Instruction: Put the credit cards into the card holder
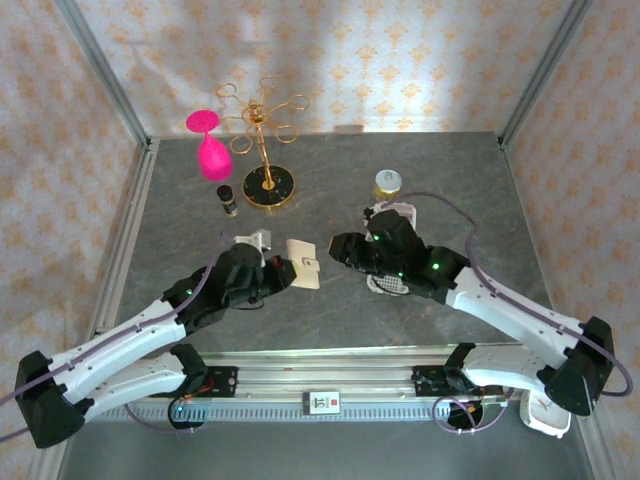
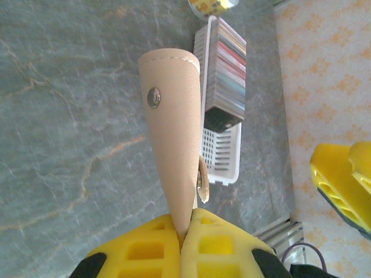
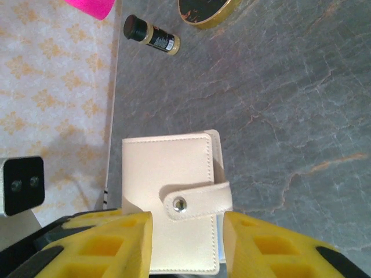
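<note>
The beige card holder (image 1: 303,263) hangs over the middle of the table, snapped closed. My left gripper (image 1: 278,275) is shut on one edge of it; in the left wrist view the yellow pads (image 2: 186,231) pinch the card holder (image 2: 174,133), which sticks out edge-on. My right gripper (image 1: 338,250) faces it from the right, open. In the right wrist view the card holder (image 3: 168,168) with its snap tab lies just past the spread jaws (image 3: 188,240), untouched. Credit cards (image 2: 226,69) stand on edge in a row inside the white tray (image 2: 223,165).
The white tray (image 1: 388,284) lies under my right arm. A small jar (image 1: 388,183) stands behind it. At the back left are a gold stand (image 1: 268,185), a pink glass (image 1: 210,150) and a little dark-capped bottle (image 1: 227,199). A metal rail runs along the near edge.
</note>
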{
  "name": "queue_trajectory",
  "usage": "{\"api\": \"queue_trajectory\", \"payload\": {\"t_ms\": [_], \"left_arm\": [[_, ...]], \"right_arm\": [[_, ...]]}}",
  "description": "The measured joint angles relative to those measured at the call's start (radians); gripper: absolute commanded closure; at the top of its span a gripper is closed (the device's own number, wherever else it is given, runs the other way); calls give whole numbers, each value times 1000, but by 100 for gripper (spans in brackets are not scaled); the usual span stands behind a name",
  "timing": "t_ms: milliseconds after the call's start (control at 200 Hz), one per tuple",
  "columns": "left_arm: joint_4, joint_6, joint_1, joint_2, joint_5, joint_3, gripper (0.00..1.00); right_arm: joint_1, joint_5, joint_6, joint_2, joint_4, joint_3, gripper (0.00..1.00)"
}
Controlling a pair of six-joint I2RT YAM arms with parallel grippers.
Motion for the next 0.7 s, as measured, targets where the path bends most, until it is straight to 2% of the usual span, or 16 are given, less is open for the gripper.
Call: {"api": "queue_trajectory", "payload": {"t_ms": [120, 230, 395, 701], "left_arm": [[-22, -59, -147, 56, -108, 40, 100], [-27, -108, -232, 108, -182, 68, 100], [-3, -168, -275, 140, -238, 63, 100], [68, -186, -281, 135, -288, 60, 100]], "right_arm": [[2, -22, 7, -55, -44, -25, 60], [5, -39, 11, -108, -66, -55, 60], [18, -64, 23, -149, -61, -99, 60], [30, -92, 42, -149, 5, -164, 57]]}}
